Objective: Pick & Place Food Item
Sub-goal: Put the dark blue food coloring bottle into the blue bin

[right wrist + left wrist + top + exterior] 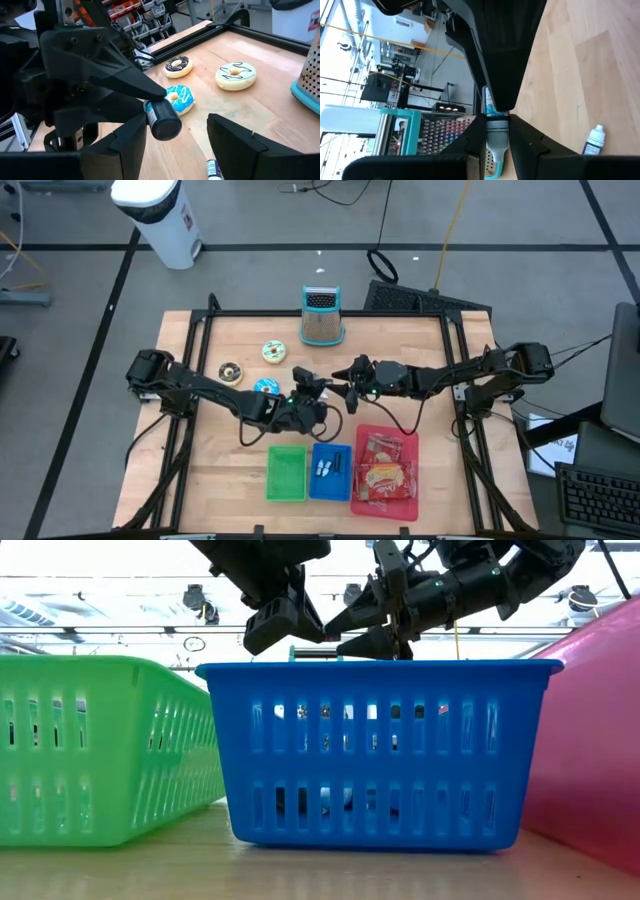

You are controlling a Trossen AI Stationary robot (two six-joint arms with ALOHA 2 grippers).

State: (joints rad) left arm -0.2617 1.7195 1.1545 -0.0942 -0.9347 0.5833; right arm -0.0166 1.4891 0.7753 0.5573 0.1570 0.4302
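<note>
Right wrist view tells the story: a small bottle [161, 119] with a white cap and a blue-and-white label is pinched in the left gripper [497, 117]. The jaws are closed snug on its cap and hold it up off the wood near the table's middle. That's no food item, tbh. The actual food nearby is the blue donut [180, 98], which sits on the table just behind the bottle and isn't touched by anything.

The base points straight at the right gripper [175, 150], whose fingers are part open with the bottle's end between them. My guess is the bottle is being offered like that for a handover.

A second little bottle [594, 141] lies loose on the table. The blue bin [341, 480] sits at the front edge, probably the drop-off spot.
</note>
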